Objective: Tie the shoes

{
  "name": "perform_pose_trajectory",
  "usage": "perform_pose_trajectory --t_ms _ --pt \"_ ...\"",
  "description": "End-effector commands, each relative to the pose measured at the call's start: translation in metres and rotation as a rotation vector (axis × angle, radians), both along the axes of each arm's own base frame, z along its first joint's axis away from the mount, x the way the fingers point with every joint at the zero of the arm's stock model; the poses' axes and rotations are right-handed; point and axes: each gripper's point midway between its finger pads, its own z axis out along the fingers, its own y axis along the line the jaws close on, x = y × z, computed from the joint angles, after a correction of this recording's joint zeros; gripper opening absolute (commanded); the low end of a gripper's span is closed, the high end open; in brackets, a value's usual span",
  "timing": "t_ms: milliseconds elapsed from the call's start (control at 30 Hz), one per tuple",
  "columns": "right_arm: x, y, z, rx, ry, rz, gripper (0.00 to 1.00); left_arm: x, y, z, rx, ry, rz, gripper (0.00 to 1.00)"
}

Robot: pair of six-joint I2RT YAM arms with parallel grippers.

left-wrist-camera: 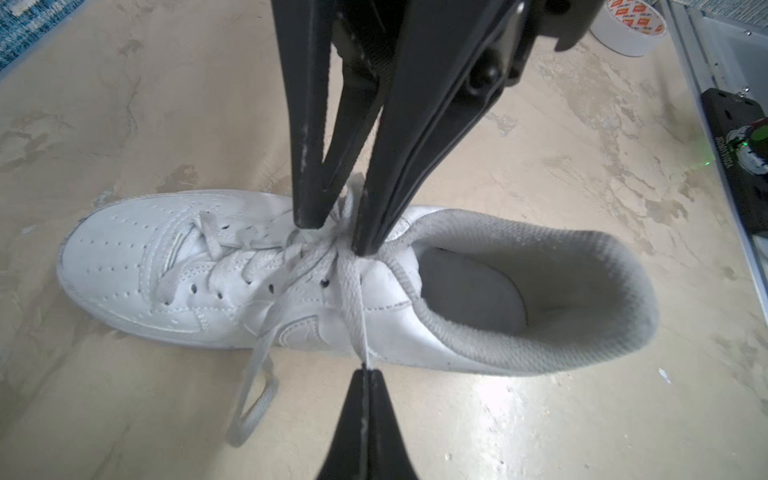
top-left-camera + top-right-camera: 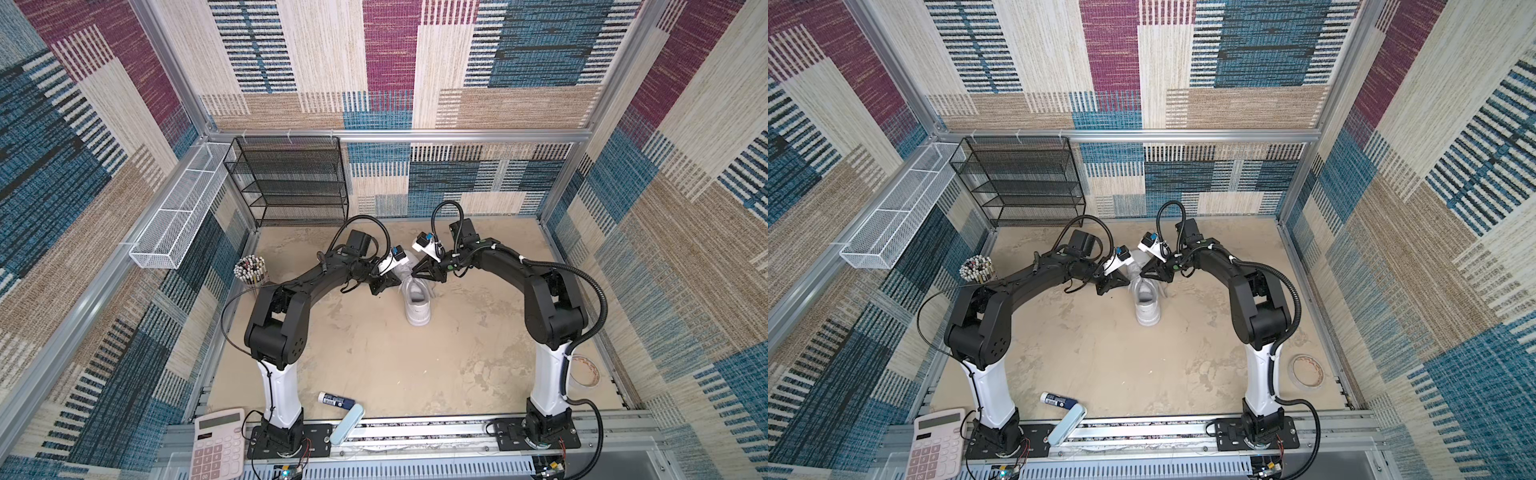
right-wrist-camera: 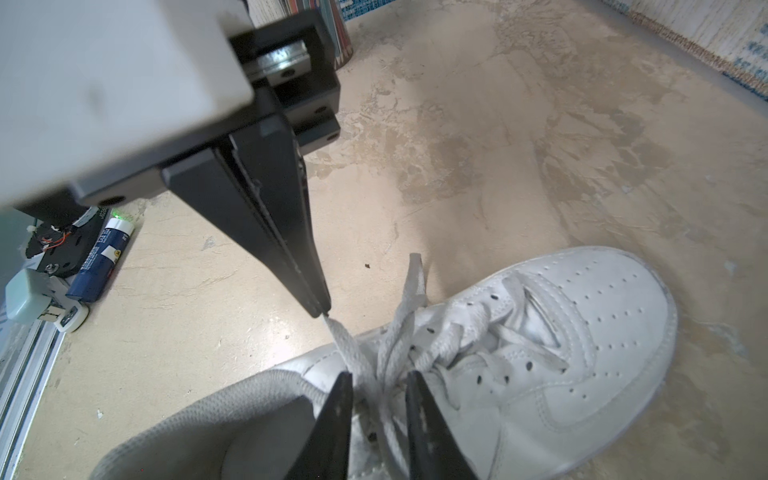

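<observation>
in both top views the white sneaker (image 2: pixel 417 305) (image 2: pixel 1147 309) stands near the middle of the desk (image 2: pixel 365 365), heel to 6 o'clock and toe to 12. your left hand (image 2: pixel 395 284) (image 2: pixel 1128 282) sits at its 10 o'clock and your right hand (image 2: pixel 415 272) (image 2: pixel 1143 274) near its 12. both hands are low over the lacing, which they partly hide.

in the left wrist view the left hand (image 1: pixel 365 376) is pinched tight on a lace (image 1: pixel 353 299). the lace runs taut back to the lace crossing (image 1: pixel 332 245), probably so that the tension keeps the crossing from slackening. the right hand (image 1: pixel 336 239) stands over the crossing with its tips narrowly apart, one on each side.

in the right wrist view the right hand (image 3: pixel 379 376) straddles that crossing with a small gap and grips nothing yet. the left hand (image 3: pixel 322 311) holds its lace (image 3: pixel 345 345) off to one side, which leaves you room to pinch a strand there.
</observation>
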Motion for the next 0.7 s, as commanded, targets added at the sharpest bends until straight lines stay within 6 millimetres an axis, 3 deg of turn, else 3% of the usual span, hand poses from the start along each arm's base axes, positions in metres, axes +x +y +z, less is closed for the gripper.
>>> perform_pose_trajectory --t_ms 0,100,333,567,667 --pt "0.002 -0.001 -0.005 -0.023 -0.012 -0.003 0.26 -0.005 0.005 -0.001 0.024 0.023 0.012 0.00" --pt "0.003 -0.002 -0.005 -0.030 -0.017 -0.010 0.30 -0.005 0.007 -0.001 0.037 0.025 0.024 0.00" --pt "-0.001 0.004 0.019 0.044 -0.017 0.002 0.36 -0.008 0.009 0.002 0.038 0.026 0.025 0.00" --pt "0.005 0.001 0.017 0.039 -0.016 -0.012 0.37 -0.005 0.002 0.006 0.004 0.032 0.014 0.00" --pt "0.010 -0.003 0.022 0.043 -0.023 -0.027 0.37 -0.003 -0.004 0.004 -0.030 0.048 -0.005 0.08"
